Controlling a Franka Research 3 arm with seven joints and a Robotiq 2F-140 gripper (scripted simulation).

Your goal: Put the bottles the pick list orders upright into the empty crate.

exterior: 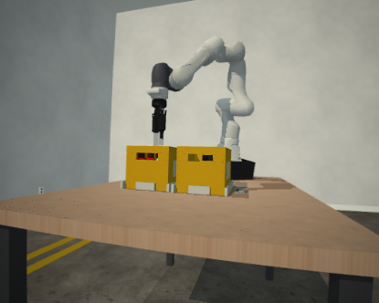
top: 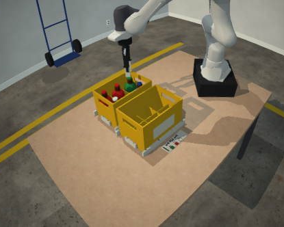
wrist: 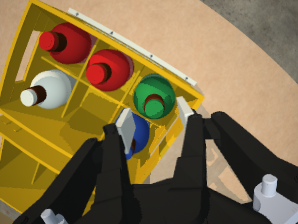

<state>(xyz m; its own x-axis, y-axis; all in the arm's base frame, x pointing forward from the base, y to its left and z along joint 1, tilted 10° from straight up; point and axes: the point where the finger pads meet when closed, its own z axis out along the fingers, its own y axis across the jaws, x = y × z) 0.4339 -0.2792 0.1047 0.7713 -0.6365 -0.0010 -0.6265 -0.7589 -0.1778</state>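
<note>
The bottle crate (top: 108,112) (exterior: 147,175) (wrist: 13,67) holds two red bottles (wrist: 111,70) (wrist: 75,44), a white bottle (wrist: 56,90), a green bottle (wrist: 152,90) (top: 130,86) and a blue bottle (wrist: 141,131), upright. One compartment (wrist: 87,120) there has no bottle. My gripper (wrist: 155,112) (top: 128,74) (exterior: 158,141) is open and points down just above the green bottle, fingertips either side of its cap in the wrist view. The left fingertip overlaps the blue bottle there. The empty crate (top: 131,135) (exterior: 202,177) stands level beside it. The pick list (top: 175,141) shows green and red marks; its numbers are too small to read.
Low pale brackets (top: 131,142) stand around the crates' bases. The crates stand close side by side, with raised walls and dividers. The robot's black base (top: 215,87) (exterior: 243,170) stands at the table's back. A blue hand truck (top: 67,59) is on the floor behind.
</note>
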